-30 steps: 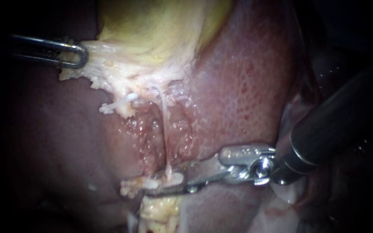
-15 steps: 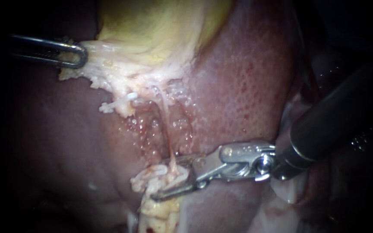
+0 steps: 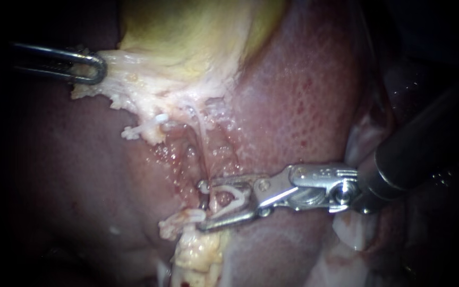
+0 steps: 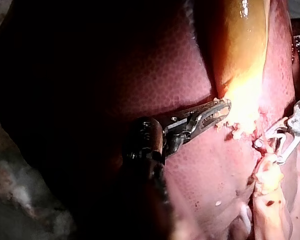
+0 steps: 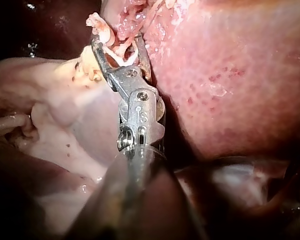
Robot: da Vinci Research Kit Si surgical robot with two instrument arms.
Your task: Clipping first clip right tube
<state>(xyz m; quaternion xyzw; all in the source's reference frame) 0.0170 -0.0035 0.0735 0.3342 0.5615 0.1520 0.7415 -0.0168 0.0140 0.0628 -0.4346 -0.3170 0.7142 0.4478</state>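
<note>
Nearest, the right instrument was seen with its jaws spread in a V. A white clip was seated between them, one leg against each jaw. The tube was traced down from the gallbladder into the mouth of the clip, it appeared, with pale fatty tissue just under the lower jaw. For a sound firing, it was judged, the tube should be taken wholly within the clip. Both tips should be shown past it, the jaws set square across, and no fat caught. Farther off, the gallbladder's pale fringe was gripped by the left instrument, jaws closed on it, and the tube was drawn taut over the liver. No container was to be seen in any view.
</note>
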